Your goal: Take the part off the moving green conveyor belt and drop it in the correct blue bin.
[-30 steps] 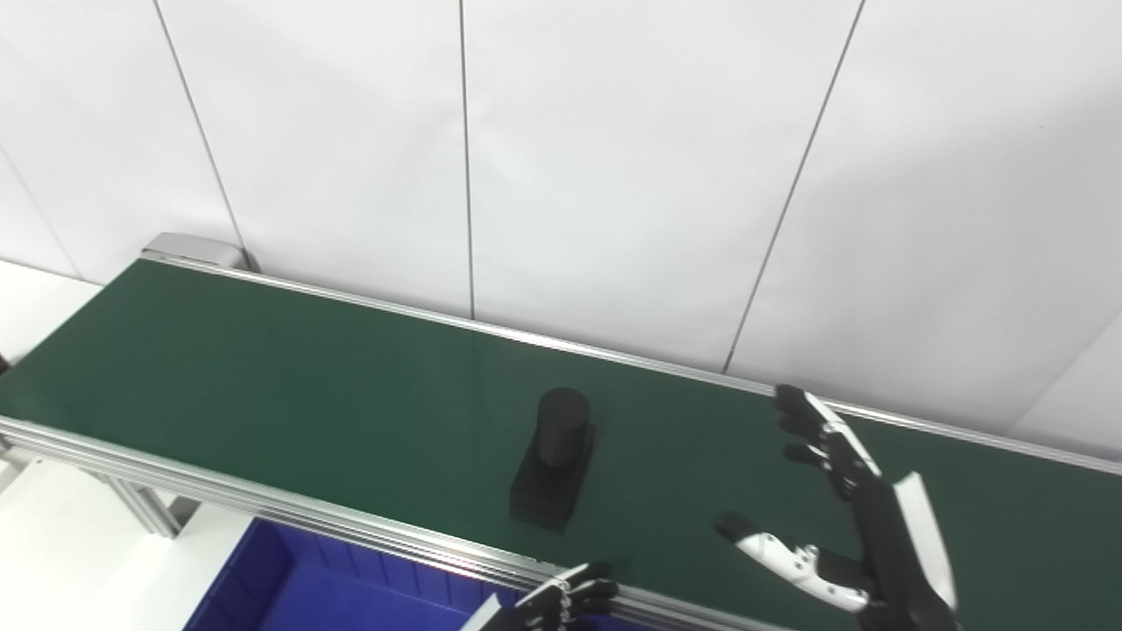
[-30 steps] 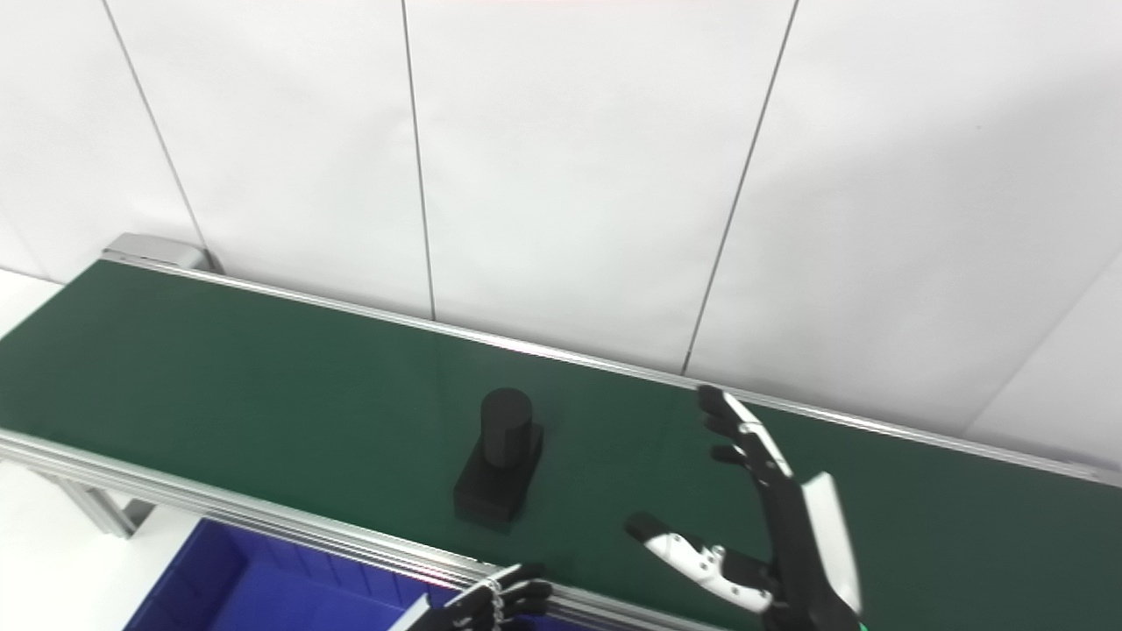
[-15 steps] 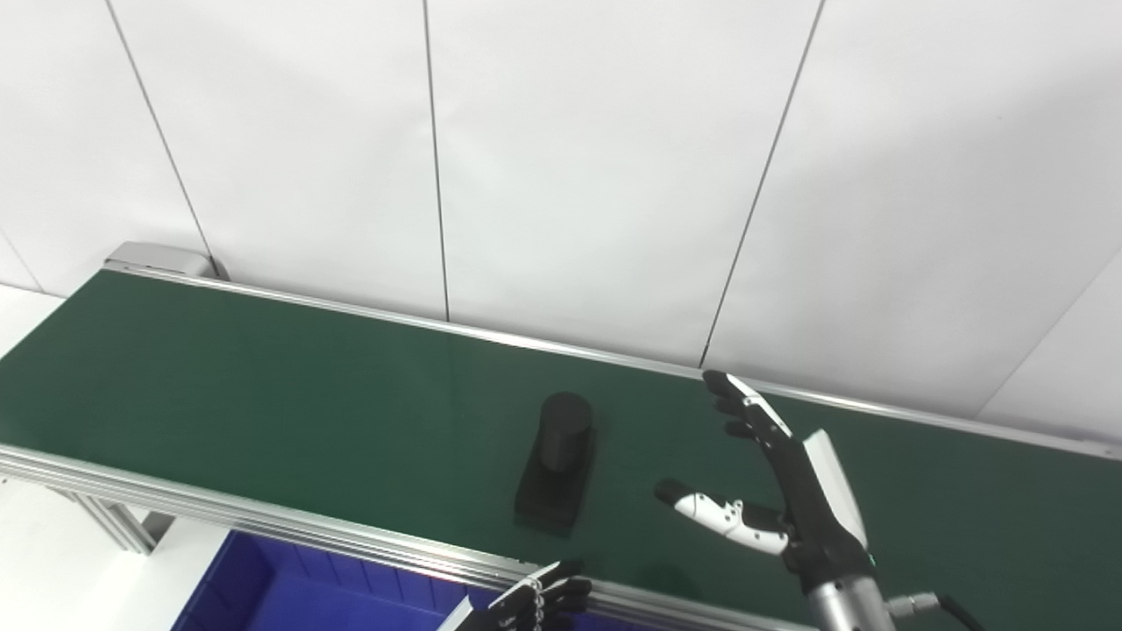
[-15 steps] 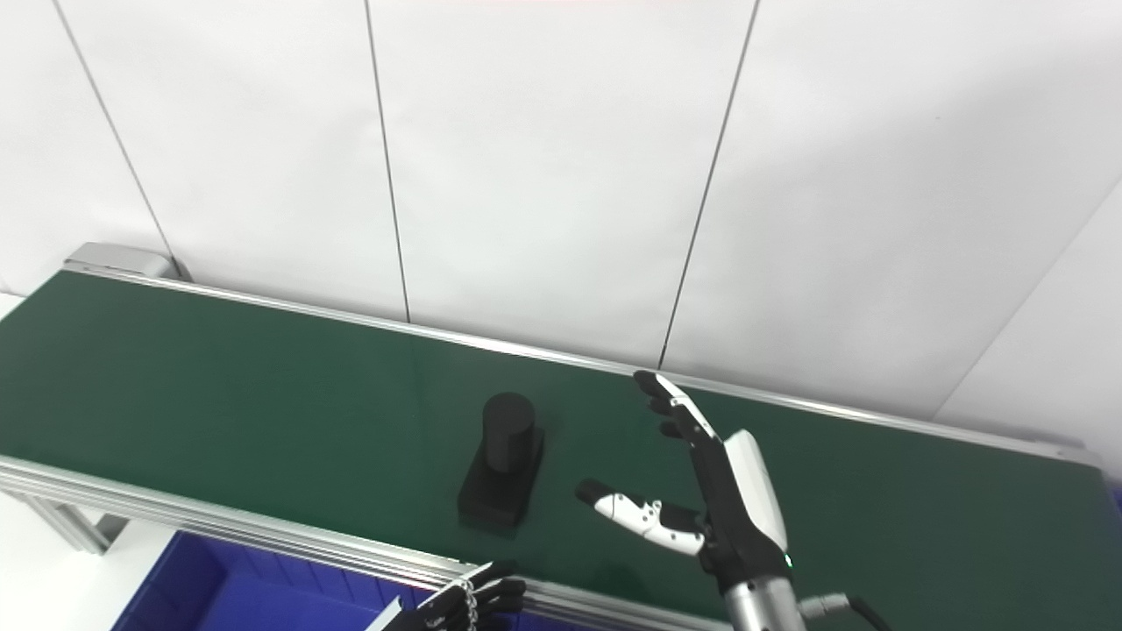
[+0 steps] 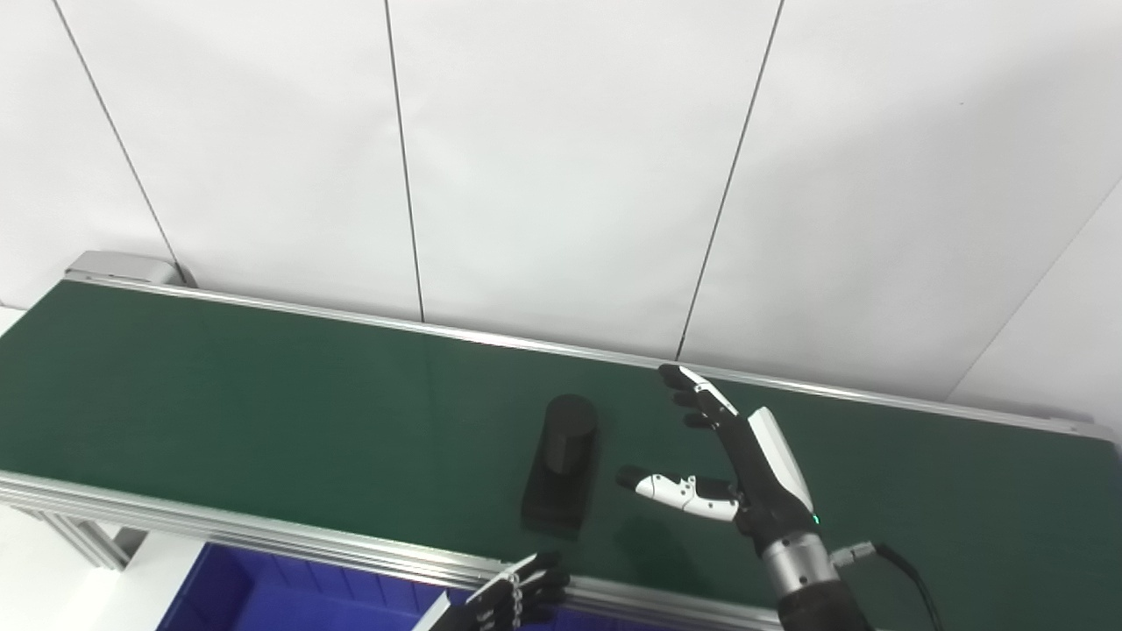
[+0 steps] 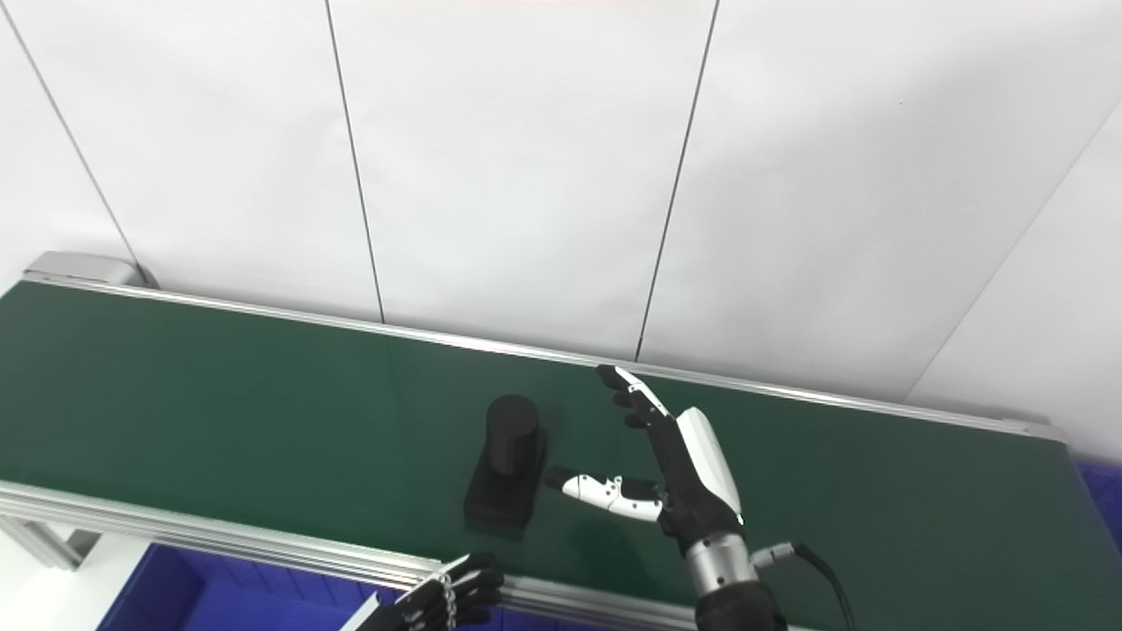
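The part point(image 5: 561, 464) is black: an upright cylinder on a rectangular base. It stands on the green conveyor belt point(image 5: 263, 403) near the middle. My right hand point(image 5: 732, 460) is open just to the right of the part, fingers spread and thumb point(image 5: 671, 486) pointing toward it, not touching. It also shows in the right eye view point(image 6: 671, 473), with the part point(image 6: 507, 469) to its left. My left hand point(image 5: 508, 596) sits low at the belt's front rail, partly open; only its fingers and part of its back show.
A blue bin point(image 5: 263, 592) lies below the belt's front rail point(image 5: 219, 526) at lower left. A second blue bin's corner point(image 6: 1106, 491) shows at the far right. White wall panels stand right behind the belt.
The camera has panned right. My right hand has moved left and forward, closing most of the gap to the part. The left hand has hardly moved.
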